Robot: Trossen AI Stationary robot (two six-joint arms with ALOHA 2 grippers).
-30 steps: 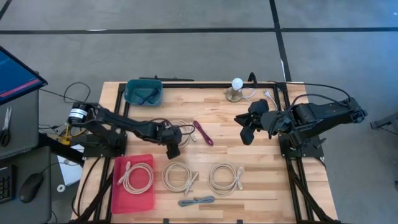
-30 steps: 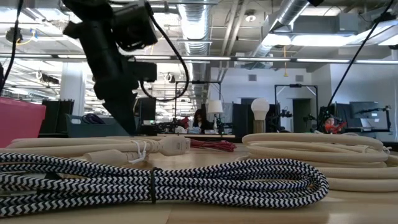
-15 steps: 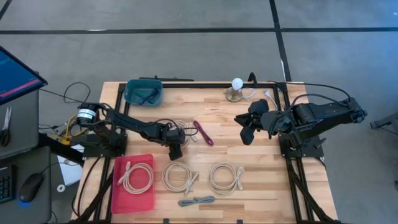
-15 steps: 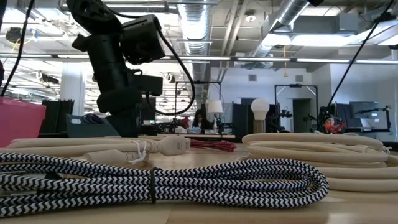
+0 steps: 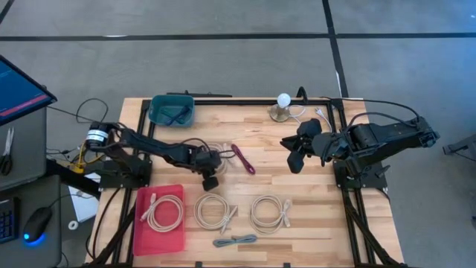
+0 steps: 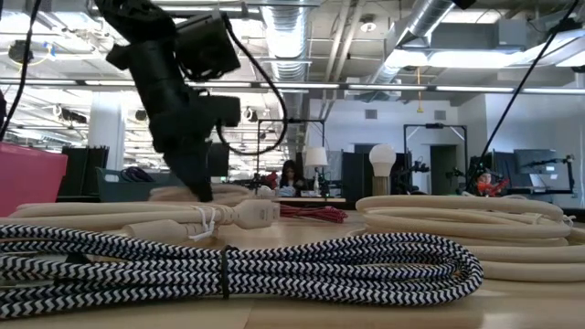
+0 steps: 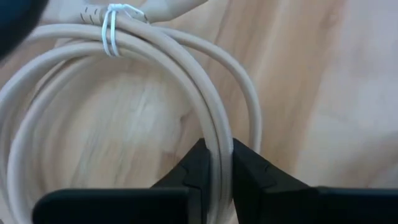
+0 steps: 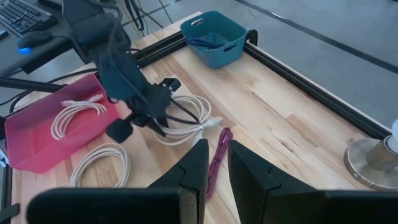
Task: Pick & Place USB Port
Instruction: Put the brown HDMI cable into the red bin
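Observation:
A beige cable coil (image 5: 221, 152), bound with a white tie (image 7: 112, 28), lies on the wooden table near its middle. My left gripper (image 7: 217, 155) stands over the coil's near side (image 5: 210, 165), pointing down and shut on its strands. My right gripper (image 5: 294, 152) hangs above the table's right half, away from every cable; its fingers (image 8: 198, 163) are slightly open with nothing between them. A magenta cable (image 5: 242, 158) lies just right of the coil. My left gripper pinches the coil's bundled strands (image 7: 217, 134) between its two fingers, on the loop's side away from the white tie. The fingers come from above, pointing down, one inside the loop and one outside. The rest of the coil rests on the table.
A red tray (image 5: 141, 231) at the near left holds a beige cable. Two more beige coils (image 5: 214, 211) (image 5: 269, 214) and a grey braided cable (image 5: 234, 240) lie along the near edge. A teal bin (image 5: 172, 110) and a lamp (image 5: 282, 108) stand at the far edge.
My left gripper has come down onto the beige coil and shut on its strands, tipping a little as it did. My right arm has kept still.

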